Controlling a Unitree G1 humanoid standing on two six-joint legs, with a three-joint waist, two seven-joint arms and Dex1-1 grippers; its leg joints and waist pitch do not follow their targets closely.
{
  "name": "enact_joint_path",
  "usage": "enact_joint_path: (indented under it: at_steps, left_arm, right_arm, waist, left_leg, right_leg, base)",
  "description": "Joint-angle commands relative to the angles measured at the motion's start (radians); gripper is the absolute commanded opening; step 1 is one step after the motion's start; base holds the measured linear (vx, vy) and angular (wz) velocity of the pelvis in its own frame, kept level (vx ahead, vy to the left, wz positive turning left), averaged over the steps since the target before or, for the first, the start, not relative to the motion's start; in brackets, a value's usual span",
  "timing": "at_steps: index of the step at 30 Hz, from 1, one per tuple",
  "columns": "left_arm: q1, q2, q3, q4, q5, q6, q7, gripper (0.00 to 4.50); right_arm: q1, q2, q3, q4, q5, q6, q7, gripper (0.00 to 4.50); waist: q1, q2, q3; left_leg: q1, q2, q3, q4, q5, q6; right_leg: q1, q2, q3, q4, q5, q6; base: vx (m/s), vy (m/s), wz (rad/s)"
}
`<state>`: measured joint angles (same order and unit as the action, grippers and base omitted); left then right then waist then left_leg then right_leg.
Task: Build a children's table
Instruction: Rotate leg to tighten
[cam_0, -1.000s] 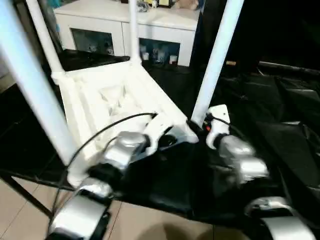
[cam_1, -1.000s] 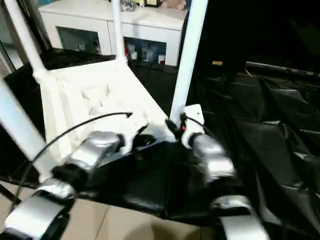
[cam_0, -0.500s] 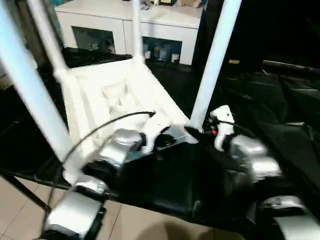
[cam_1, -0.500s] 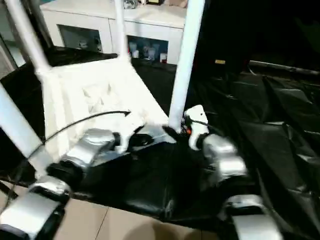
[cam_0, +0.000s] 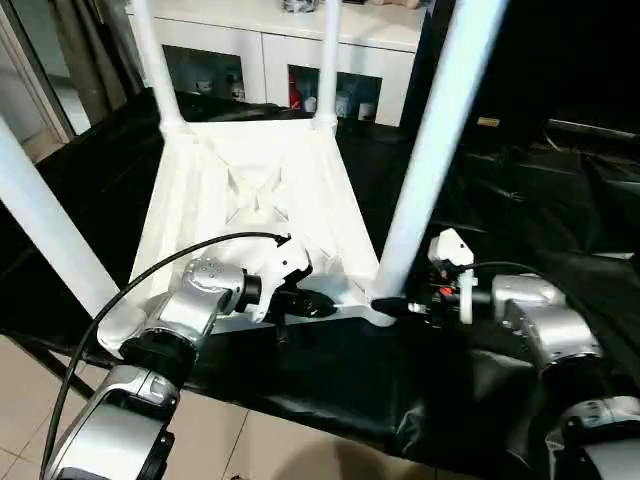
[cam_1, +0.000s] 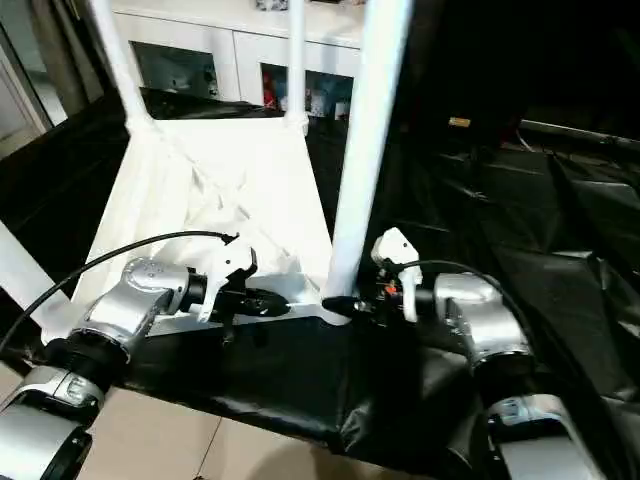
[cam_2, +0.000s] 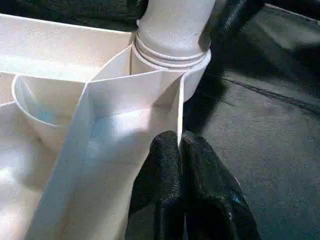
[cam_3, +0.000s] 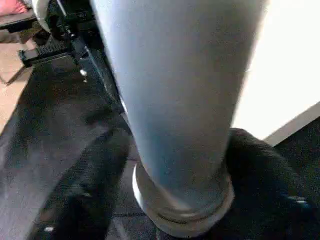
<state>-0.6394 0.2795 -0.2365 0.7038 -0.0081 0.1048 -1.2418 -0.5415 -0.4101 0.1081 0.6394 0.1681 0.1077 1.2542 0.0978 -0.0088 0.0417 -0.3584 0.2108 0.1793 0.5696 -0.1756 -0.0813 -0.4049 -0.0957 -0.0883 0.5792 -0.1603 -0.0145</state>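
Observation:
The children's table lies upside down on the black-covered bench, its white ribbed tabletop (cam_0: 255, 190) facing up. Four white legs stand in its corner sockets. My left gripper (cam_0: 318, 303) is shut on the thin near rim (cam_2: 179, 115), a short way from the near-right socket (cam_2: 172, 55). My right gripper (cam_0: 385, 305) is at the base of the near-right leg (cam_0: 425, 150). It stands open, and its black fingers (cam_3: 270, 180) flank the leg's collar (cam_3: 182, 200) on either side. The near-left leg (cam_0: 50, 230) rises close beside my left forearm.
A white cabinet with glass doors (cam_0: 270, 55) stands behind the bench. Crumpled black sheeting (cam_0: 560, 200) covers the bench to the right. A black cable (cam_0: 150, 265) loops over my left arm. The bench's front edge drops to a tiled floor (cam_0: 260, 450).
The table has turned on the bench, its far end swung to the right. My right gripper stays at the near-right leg's base with the forearm swung further right. My left gripper keeps its hold on the rim.

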Motion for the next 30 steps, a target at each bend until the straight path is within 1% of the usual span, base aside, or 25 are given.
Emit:
enact_joint_path:
  at_steps: [1, 2, 4, 6, 7, 10, 11, 12, 15, 16, 17, 18, 19, 20, 21, 22, 23, 24, 25, 26, 27, 28, 30]
  left_arm:
    - [0.001, -0.016, 0.012, -0.030, -0.063, 0.005, -0.019, 0.00]
    - [0.002, -0.015, 0.012, -0.034, -0.064, 0.008, -0.022, 0.00]
    - [0.003, -0.014, 0.013, -0.037, -0.063, 0.010, -0.025, 0.00]
    - [0.005, -0.014, 0.015, -0.039, -0.062, 0.013, -0.028, 0.00]
    - [0.006, -0.013, 0.015, -0.041, -0.060, 0.015, -0.032, 0.00]
    - [0.010, -0.012, 0.017, -0.049, -0.056, 0.021, -0.027, 0.00]
    - [0.006, -0.019, 0.019, -0.039, -0.047, 0.015, 0.000, 0.00]
    - [-0.002, -0.029, 0.023, -0.021, -0.035, 0.006, 0.040, 0.00]
    - [-0.025, -0.055, 0.030, 0.023, -0.004, -0.003, 0.137, 0.00]
    - [-0.030, -0.061, 0.032, 0.034, 0.004, -0.004, 0.163, 0.00]
    - [-0.047, -0.084, 0.034, 0.066, 0.024, -0.005, 0.238, 0.00]
    - [-0.069, -0.115, 0.044, 0.104, 0.042, 0.003, 0.340, 0.00]
    - [-0.081, -0.135, 0.049, 0.124, 0.050, 0.011, 0.394, 0.00]
    - [-0.097, -0.165, 0.056, 0.148, 0.059, 0.024, 0.472, 0.00]
    - [-0.102, -0.175, 0.058, 0.155, 0.062, 0.029, 0.496, 0.00]
    - [-0.110, -0.193, 0.056, 0.165, 0.070, 0.036, 0.535, 0.00]
    - [-0.120, -0.219, 0.051, 0.178, 0.081, 0.040, 0.584, 0.00]
    - [-0.124, -0.229, 0.049, 0.182, 0.084, 0.041, 0.600, 0.00]
    - [-0.128, -0.244, 0.045, 0.186, 0.087, 0.042, 0.614, 0.00]
    - [-0.131, -0.262, 0.036, 0.186, 0.090, 0.031, 0.617, 0.00]
    - [-0.133, -0.265, 0.033, 0.189, 0.091, 0.024, 0.617, 0.00]
    - [-0.135, -0.269, 0.028, 0.196, 0.093, 0.011, 0.610, 0.00]
    - [-0.143, -0.272, 0.028, 0.218, 0.098, -0.007, 0.608, 0.00]
  right_arm:
    - [0.016, -0.005, 0.021, -0.017, 0.009, 0.015, 0.031, 2.79]
    - [0.018, -0.004, 0.023, -0.021, 0.009, 0.018, 0.036, 2.67]
    - [0.019, -0.004, 0.024, -0.023, 0.009, 0.020, 0.040, 2.62]
    - [0.020, -0.004, 0.025, -0.026, 0.009, 0.023, 0.045, 2.33]
    - [0.022, -0.004, 0.026, -0.028, 0.012, 0.028, 0.050, 2.33]
    - [0.033, 0.000, 0.024, -0.038, 0.016, 0.036, 0.047, 2.18]
    - [0.040, 0.016, 0.011, -0.030, 0.016, 0.025, 0.009, 2.10]
    - [0.043, 0.031, -0.001, -0.021, 0.016, 0.017, -0.028, 2.10]
    - [0.037, 0.072, -0.029, 0.019, 0.002, 0.015, -0.152, 2.05]
    - [0.034, 0.084, -0.036, 0.032, -0.004, 0.017, -0.189, 2.04]
    - [0.033, 0.120, -0.052, 0.063, -0.016, 0.002, -0.281, 2.04]
    - [0.030, 0.161, -0.067, 0.098, -0.032, -0.001, -0.394, 2.04]
    - [0.028, 0.186, -0.073, 0.115, -0.043, -0.003, -0.463, 2.03]
    - [0.024, 0.222, -0.082, 0.138, -0.060, -0.004, -0.566, 2.02]
    - [0.022, 0.235, -0.086, 0.144, -0.065, -0.002, -0.602, 2.01]
    - [0.016, 0.261, -0.097, 0.157, -0.069, 0.006, -0.672, 2.01]
    - [0.004, 0.300, -0.113, 0.175, -0.072, 0.019, -0.763, 2.01]
    - [-0.002, 0.315, -0.119, 0.182, -0.073, 0.023, -0.793, 2.01]
    - [-0.012, 0.337, -0.126, 0.192, -0.073, 0.024, -0.834, 2.01]
    - [-0.027, 0.363, -0.123, 0.198, -0.077, 0.002, -0.854, 2.01]
    - [-0.031, 0.368, -0.120, 0.199, -0.079, -0.008, -0.853, 2.01]
    - [-0.037, 0.375, -0.106, 0.195, -0.092, -0.045, -0.838, 2.01]
    - [-0.043, 0.382, -0.095, 0.194, -0.103, -0.091, -0.819, 2.01]
  waist:
    - [0.001, -0.009, -0.061]
    - [0.000, -0.009, -0.061]
    - [0.001, -0.009, -0.062]
    - [0.001, -0.008, -0.063]
    - [0.001, -0.006, -0.064]
    - [0.002, -0.008, -0.064]
    - [0.002, -0.010, -0.064]
    - [0.002, -0.009, -0.065]
    - [-0.002, -0.011, -0.061]
    - [-0.007, -0.010, -0.055]
    - [-0.014, -0.013, -0.055]
    - [-0.016, -0.012, -0.054]
    - [-0.022, -0.011, -0.051]
    - [-0.026, -0.010, -0.051]
    - [-0.031, -0.015, -0.052]
    - [-0.032, -0.012, -0.053]
    - [-0.041, -0.010, -0.050]
    - [-0.044, -0.009, -0.050]
    - [-0.046, -0.009, -0.053]
    - [-0.048, -0.007, -0.052]
    - [-0.050, -0.008, -0.052]
    - [-0.050, -0.008, -0.052]
    - [-0.051, -0.009, -0.054]
  left_leg:
    - [0.006, 0.024, 0.006, -0.057, -0.192, 0.077]
    - [0.006, 0.023, 0.006, -0.057, -0.191, 0.074]
    - [0.006, 0.023, 0.005, -0.058, -0.187, 0.073]
    - [0.005, 0.024, 0.005, -0.057, -0.178, 0.074]
    - [0.005, 0.024, 0.005, -0.056, -0.172, 0.075]
    - [0.005, 0.024, 0.005, -0.055, -0.165, 0.081]
    - [0.005, 0.023, 0.006, -0.055, -0.164, 0.083]
    - [0.005, 0.023, 0.006, -0.055, -0.164, 0.082]
    - [0.006, 0.020, 0.004, -0.058, -0.198, 0.064]
    - [0.010, 0.018, 0.005, -0.061, -0.229, 0.052]
    - [0.009, 0.015, 0.003, -0.062, -0.252, 0.038]
    - [0.009, 0.015, 0.000, -0.063, -0.258, 0.027]
    - [0.012, 0.012, -0.002, -0.066, -0.280, 0.012]
    - [0.012, 0.012, -0.005, -0.067, -0.289, 0.000]
    - [0.011, 0.009, -0.008, -0.067, -0.298, 0.000]
    - [0.013, 0.008, -0.008, -0.066, -0.303, 0.003]
    - [0.018, 0.006, -0.008, -0.066, -0.327, 0.010]
    - [0.016, 0.005, -0.009, -0.066, -0.334, 0.010]
    - [0.015, 0.005, -0.011, -0.066, -0.341, 0.012]
    - [0.015, 0.006, -0.011, -0.068, -0.348, 0.015]
    - [0.014, 0.006, -0.012, -0.068, -0.352, 0.015]
    - [0.013, 0.005, -0.011, -0.068, -0.358, 0.020]
    - [0.011, 0.006, -0.011, -0.068, -0.354, 0.026]
  right_leg:
    - [0.057, -0.049, 0.041, -0.051, -0.205, -0.235]
    - [0.057, -0.049, 0.041, -0.052, -0.214, -0.231]
    - [0.057, -0.048, 0.041, -0.052, -0.213, -0.229]
    - [0.058, -0.048, 0.041, -0.050, -0.198, -0.231]
    - [0.058, -0.047, 0.041, -0.048, -0.182, -0.235]
    - [0.058, -0.047, 0.040, -0.046, -0.162, -0.241]
    - [0.058, -0.047, 0.041, -0.046, -0.164, -0.239]
    - [0.058, -0.048, 0.041, -0.046, -0.166, -0.239]
    - [0.057, -0.048, 0.039, -0.055, -0.242, -0.217]
    - [0.050, -0.049, 0.040, -0.065, -0.305, -0.201]
    - [0.051, -0.051, 0.039, -0.072, -0.366, -0.178]
    - [0.050, -0.051, 0.039, -0.074, -0.388, -0.167]
    - [0.047, -0.049, 0.036, -0.082, -0.445, -0.142]
    - [0.047, -0.050, 0.035, -0.083, -0.469, -0.131]
    - [0.049, -0.049, 0.031, -0.088, -0.503, -0.109]
    - [0.048, -0.049, 0.031, -0.091, -0.512, -0.105]
    - [0.038, -0.046, 0.030, -0.100, -0.535, -0.098]
    - [0.038, -0.046, 0.028, -0.101, -0.545, -0.095]
    - [0.041, -0.046, 0.026, -0.102, -0.546, -0.089]
    - [0.038, -0.045, 0.027, -0.104, -0.539, -0.089]
    - [0.039, -0.044, 0.026, -0.104, -0.536, -0.089]
    - [0.039, -0.045, 0.026, -0.105, -0.531, -0.089]
    - [0.040, -0.045, 0.028, -0.103, -0.507, -0.094]
  base:
    - [0.000, 0.000, 0.00]
    - [0.000, 0.000, 0.00]
    - [0.000, 0.000, 0.00]
    - [0.000, 0.000, 0.00]
    - [0.000, 0.000, 0.00]
    - [0.000, 0.000, 0.00]
    - [0.000, 0.000, 0.00]
    - [0.000, 0.000, 0.00]
    - [0.000, 0.000, 0.00]
    - [0.000, 0.000, 0.00]
    - [0.000, 0.000, 0.00]
    - [0.000, 0.000, 0.00]
    - [0.000, 0.000, 0.00]
    - [0.000, 0.000, 0.00]
    - [0.000, 0.000, 0.00]
    - [0.000, 0.000, 0.00]
    - [0.000, 0.000, 0.00]
    - [0.000, 0.000, 0.00]
    - [0.000, 0.000, 0.00]
    - [0.000, 0.000, 0.00]
    - [0.000, 0.000, 0.00]
    - [0.000, 0.000, 0.00]
    - [0.000, 0.000, 0.00]
